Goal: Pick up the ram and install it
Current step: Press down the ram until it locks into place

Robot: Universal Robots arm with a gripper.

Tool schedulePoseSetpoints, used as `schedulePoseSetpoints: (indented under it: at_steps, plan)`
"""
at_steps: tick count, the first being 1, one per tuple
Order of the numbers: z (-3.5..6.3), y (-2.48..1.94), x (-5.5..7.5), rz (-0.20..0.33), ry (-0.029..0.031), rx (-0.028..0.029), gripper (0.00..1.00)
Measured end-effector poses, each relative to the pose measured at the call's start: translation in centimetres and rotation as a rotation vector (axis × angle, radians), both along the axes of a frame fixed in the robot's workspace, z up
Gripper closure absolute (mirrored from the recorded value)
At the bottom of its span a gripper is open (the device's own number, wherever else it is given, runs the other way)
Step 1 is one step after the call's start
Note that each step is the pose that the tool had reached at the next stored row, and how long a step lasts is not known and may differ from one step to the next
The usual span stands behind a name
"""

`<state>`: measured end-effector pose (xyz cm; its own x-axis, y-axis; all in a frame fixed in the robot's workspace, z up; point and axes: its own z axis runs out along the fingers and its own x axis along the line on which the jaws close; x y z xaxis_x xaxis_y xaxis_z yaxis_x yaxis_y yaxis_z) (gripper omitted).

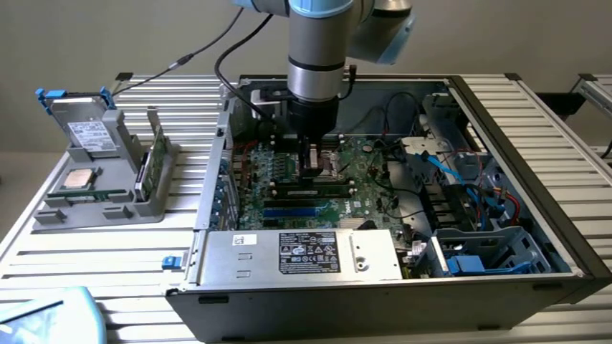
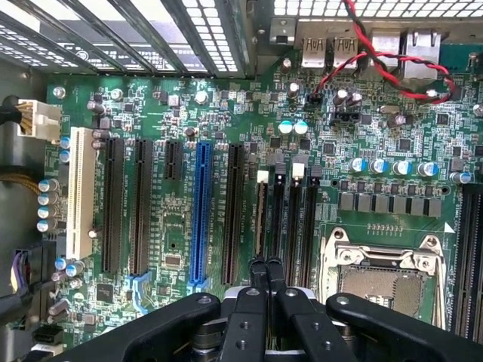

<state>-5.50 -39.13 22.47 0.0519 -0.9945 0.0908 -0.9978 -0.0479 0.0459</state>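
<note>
Metal computer case (image 1: 535, 122) holds the motherboard (image 2: 181, 113); jaws (image 2: 265, 264) closed, gripping nothing visible.

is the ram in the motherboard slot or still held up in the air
In. The ram lies flat along its slot on the motherboard, with the shut tool hanging clear above it.

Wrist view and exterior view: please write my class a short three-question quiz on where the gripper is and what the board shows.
1. True or false: the gripper has its fingers spread wide apart.
2. The gripper is: A) outside the case; B) inside it, over the motherboard; C) resting on the table.
3. Fill in: the longest coloured slot is ___.
Key: 1 false; 2 B; 3 blue.
</note>
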Motion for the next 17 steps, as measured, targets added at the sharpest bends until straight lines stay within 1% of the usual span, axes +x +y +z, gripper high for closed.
schedulePoseSetpoints:
  at_steps: [1, 3, 4, 8, 11, 12, 13, 17]
  plan:
    - [0.15, 0.02, 0.0, 0.000, 0.0018, 0.0020, 0.90]
    - [0.74, -0.01, 0.0, 0.000, 0.0072, 0.0010, 0.90]
    - [0.95, -0.04, 0.1, 0.000, 0.0101, 0.0023, 0.90]
    - [1.79, -0.14, 0.6, 0.000, 0.0249, 0.0057, 0.90]
    - [2.25, -0.18, 1.0, 0.001, 0.0341, 0.0077, 0.90]
    - [2.32, -0.20, 1.2, 0.002, 0.0358, 0.0081, 0.90]
    - [2.32, -0.22, 1.5, 0.002, 0.0362, 0.0091, 0.90]
    - [2.33, -0.40, 2.6, 0.004, 0.0365, 0.0129, 0.90]
